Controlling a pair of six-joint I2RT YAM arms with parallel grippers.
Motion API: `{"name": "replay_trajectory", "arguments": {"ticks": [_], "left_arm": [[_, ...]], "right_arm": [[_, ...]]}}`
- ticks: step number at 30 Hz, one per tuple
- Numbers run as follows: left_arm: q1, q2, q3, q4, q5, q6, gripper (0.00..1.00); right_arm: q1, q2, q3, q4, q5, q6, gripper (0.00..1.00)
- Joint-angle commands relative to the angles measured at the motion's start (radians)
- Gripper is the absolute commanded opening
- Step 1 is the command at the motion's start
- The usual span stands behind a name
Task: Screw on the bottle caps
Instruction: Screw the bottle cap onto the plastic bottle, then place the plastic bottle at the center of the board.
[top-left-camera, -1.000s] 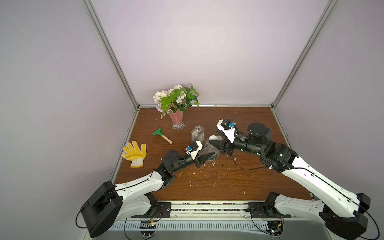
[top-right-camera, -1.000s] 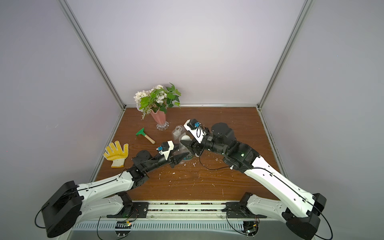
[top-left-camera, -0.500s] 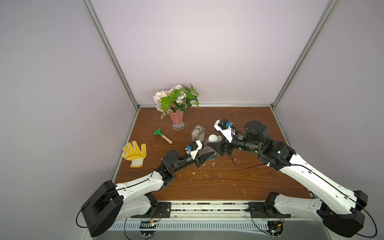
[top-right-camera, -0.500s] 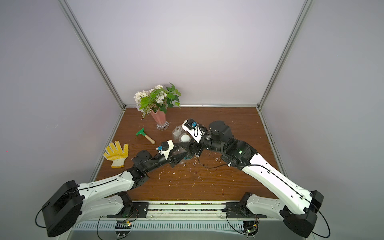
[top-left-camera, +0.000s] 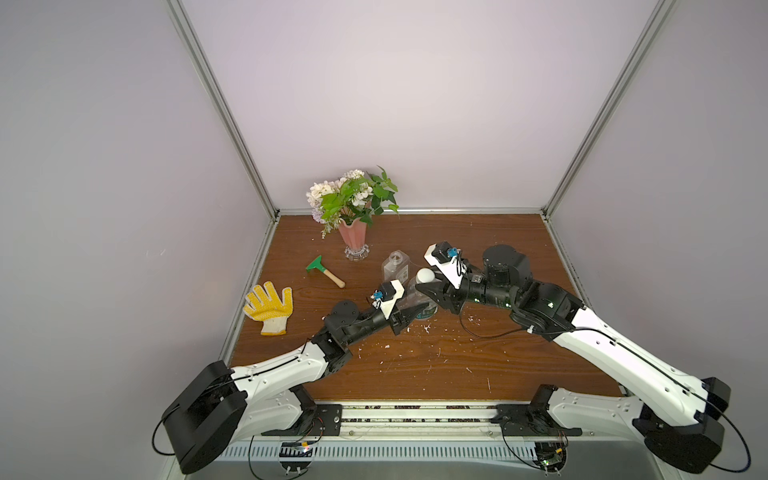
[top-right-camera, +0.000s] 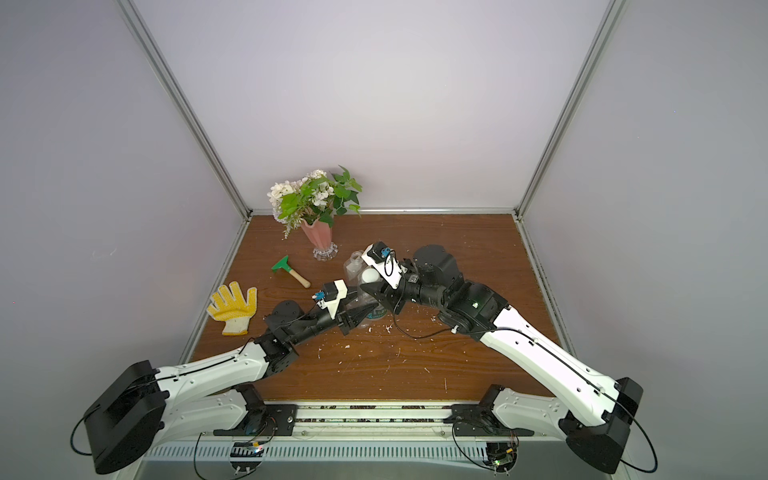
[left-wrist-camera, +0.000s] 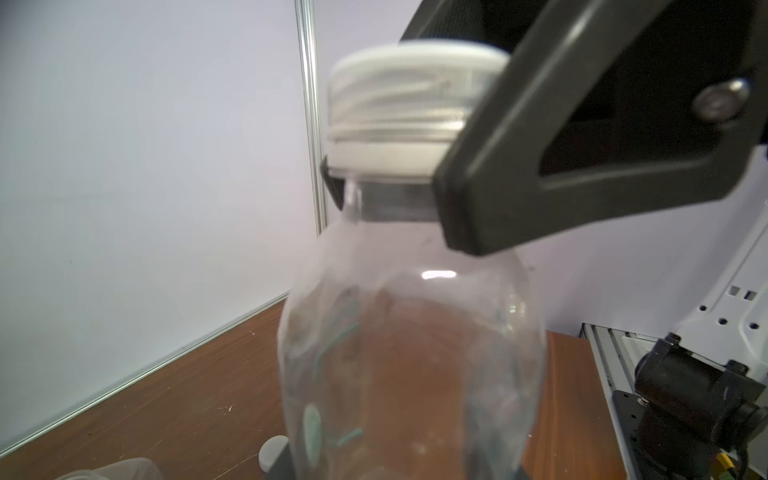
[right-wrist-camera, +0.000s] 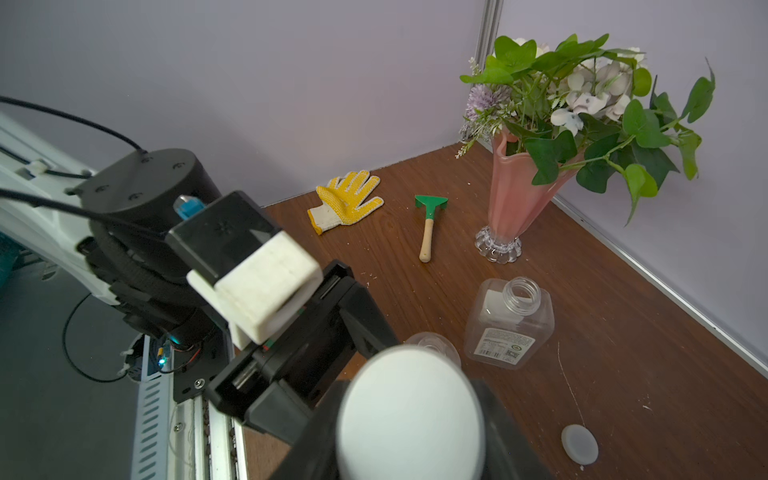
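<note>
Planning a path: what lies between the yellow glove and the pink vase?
A small green rake with a wooden handle, lying flat; both top views show it.

The left arm (top-left-camera: 282, 370) stretches low and forward, wrist nearly level, with the left gripper (top-left-camera: 417, 313) clamped low on the bottle (left-wrist-camera: 411, 353). The right arm (top-left-camera: 602, 345) reaches in from the opposite side, elbow raised, with the right gripper (top-left-camera: 426, 284) closed sideways around the cap (right-wrist-camera: 409, 411), just above the left one

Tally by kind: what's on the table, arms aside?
Bottles: 3 (square bottle, round bottle, another clear bottle)
Caps: 3 (held cap, two loose caps)
Glove: 1
Garden tool: 1
Vase: 1
Total: 9
</note>
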Motion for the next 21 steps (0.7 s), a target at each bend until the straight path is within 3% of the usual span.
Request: {"name": "replay_trajectory", "arguments": {"ticks": [1,6,12,21], "left_arm": [[0.005,0.003,0.004,0.041,-0.002,0.001,0.45],[0.004,-0.012,-0.012,0.04,-0.014,0.005,0.69],[0.004,-0.091,-0.013,-0.067,-0.03,0.033,0.8],[0.005,-0.252,-0.026,-0.229,-0.112,0.067,0.89]], "right_arm": [[-0.004,-0.012,0.021,0.012,-0.006,0.015,0.25],[-0.033,-0.02,0.04,-0.002,0.005,-0.003,0.17],[-0.142,-0.027,0.065,-0.004,0.007,-0.055,0.16],[-0.423,0.028,0.035,0.14,-0.041,-0.055,0.14]]}}
